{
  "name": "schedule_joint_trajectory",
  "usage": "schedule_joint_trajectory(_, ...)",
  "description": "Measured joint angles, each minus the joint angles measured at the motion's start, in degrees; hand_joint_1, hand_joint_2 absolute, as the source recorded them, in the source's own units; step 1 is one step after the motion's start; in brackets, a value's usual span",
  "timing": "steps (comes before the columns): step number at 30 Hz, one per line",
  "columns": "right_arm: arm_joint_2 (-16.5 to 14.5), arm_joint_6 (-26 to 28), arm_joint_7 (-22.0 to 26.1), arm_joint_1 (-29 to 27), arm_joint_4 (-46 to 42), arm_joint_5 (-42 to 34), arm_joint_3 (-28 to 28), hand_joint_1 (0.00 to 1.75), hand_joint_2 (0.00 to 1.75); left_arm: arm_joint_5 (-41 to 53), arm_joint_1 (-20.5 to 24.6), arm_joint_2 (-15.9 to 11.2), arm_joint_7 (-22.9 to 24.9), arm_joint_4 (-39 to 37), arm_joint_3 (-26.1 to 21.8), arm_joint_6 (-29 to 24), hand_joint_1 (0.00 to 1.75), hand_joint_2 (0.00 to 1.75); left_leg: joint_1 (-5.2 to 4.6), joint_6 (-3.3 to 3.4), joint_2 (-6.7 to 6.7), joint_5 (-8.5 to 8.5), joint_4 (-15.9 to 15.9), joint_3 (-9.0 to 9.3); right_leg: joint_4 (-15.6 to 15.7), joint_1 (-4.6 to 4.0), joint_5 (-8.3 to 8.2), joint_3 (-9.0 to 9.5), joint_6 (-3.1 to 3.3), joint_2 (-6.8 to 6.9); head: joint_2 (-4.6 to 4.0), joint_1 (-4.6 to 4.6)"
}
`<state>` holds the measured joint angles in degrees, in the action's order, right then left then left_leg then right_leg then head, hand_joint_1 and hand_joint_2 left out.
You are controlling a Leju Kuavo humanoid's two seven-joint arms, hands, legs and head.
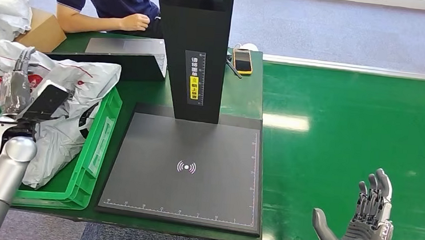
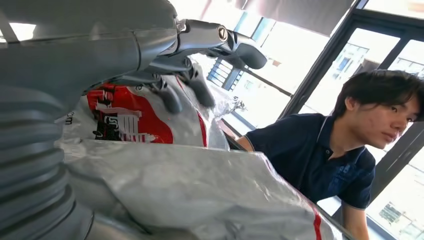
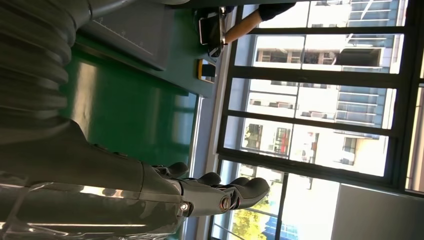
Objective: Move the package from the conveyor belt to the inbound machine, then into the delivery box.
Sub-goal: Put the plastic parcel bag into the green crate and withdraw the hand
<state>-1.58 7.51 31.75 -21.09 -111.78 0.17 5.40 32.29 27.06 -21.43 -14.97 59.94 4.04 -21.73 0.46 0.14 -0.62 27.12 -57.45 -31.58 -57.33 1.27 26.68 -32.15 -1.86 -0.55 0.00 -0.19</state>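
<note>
Package: crumpled grey plastic mailer bag with red print (image 1: pixel 64 85), lying in the green plastic crate (image 1: pixel 95 162), evidently delivered.
Left hand (image 1: pixel 18 87): over the bags; grip cannot be told.
Right hand (image 1: pixel 365 229): released, fingers spread above the green conveyor belt (image 1: pixel 358 137), likely awaiting the next parcel.
Surroundings: black scanning platform (image 1: pixel 186 169), seated person (image 1: pixel 110 3), orange phone (image 1: pixel 242 60).

Scanner platform (image 1: pixel 186 169) flat and bare on the tabletop; black upright column (image 1: pixel 195 50) blocks its 12 o'clock edge. Green crate (image 1: pixel 96 145) wall, heaped with packages (image 1: pixel 67 85), borders it at 9 o'clock. Conveyor belt (image 1: pixel 358 137) at 3 o'clock lies open; right hand (image 1: pixel 361 235) hovers there, fingers spread.
</note>
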Motion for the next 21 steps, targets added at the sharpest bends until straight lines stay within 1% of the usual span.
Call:
schedule_joint_trajectory(3,-0.01,-0.49,-0.01,-0.01,0.0,0.1,-0.01,0.0,1.75,-0.11,-0.4,0.01,-0.5,0.26,0.22,-0.8,0.0,1.75,0.0,0.0,0.0,0.0,0.0,0.0,0.0,0.0,0.0,0.0,0.0,0.0,0.0,-0.01)
schedule_joint_trajectory(6,-0.01,-0.69,-0.03,-0.09,0.0,0.22,-0.09,0.0,1.75,-1.07,-2.27,0.02,-2.15,2.56,0.14,-2.94,0.0,1.75,0.0,-0.01,0.04,0.0,0.0,0.01,0.0,0.0,0.0,0.0,0.0,-0.05,0.0,-0.01)
schedule_joint_trajectory(9,-0.04,-0.71,-0.03,-0.32,-0.02,0.28,-0.19,0.0,1.75,-2.14,-5.79,0.08,-3.56,7.29,-0.28,-5.23,0.0,1.75,0.0,-0.02,0.08,0.03,0.0,0.0,0.0,0.0,0.01,-0.02,0.01,-0.1,0.0,0.0)
schedule_joint_trajectory(12,-0.25,-0.87,-0.04,-0.79,-0.37,0.65,-0.31,0.0,1.75,-2.72,-11.36,0.85,-6.13,14.4,-1.26,-8.93,0.0,1.75,-0.01,-0.04,0.18,0.1,0.0,0.01,0.0,0.02,0.03,-0.05,0.0,-0.21,0.0,-0.01)
schedule_joint_trajectory(14,-0.55,-1.25,-0.14,-1.27,-0.84,1.18,-0.48,0.0,1.75,-2.56,-16.24,2.36,-8.61,20.47,-1.83,-12.05,0.0,1.75,-0.02,-0.05,0.21,0.15,0.0,0.01,0.01,0.03,0.07,-0.06,-0.01,-0.25,0.0,0.0)
schedule_joint_trajectory(17,-1.24,-2.01,-0.33,-1.93,-1.57,1.88,-0.81,0.0,1.75,-2.48,-23.54,5.48,-13.39,29.78,-1.73,-16.3,0.0,1.75,-0.03,-0.02,0.21,0.23,0.0,0.01,0.05,0.03,0.11,-0.06,-0.03,-0.25,0.0,0.0)
schedule_joint_trajectory(21,-2.14,-2.78,-0.45,-2.3,-2.1,2.19,-1.37,0.0,1.75,-3.5,-30.29,9.69,-18.47,39.68,0.53,-17.44,0.0,1.75,-0.03,0.0,0.2,0.27,-0.01,0.03,0.07,0.03,0.13,-0.04,-0.06,-0.24,0.0,0.01)
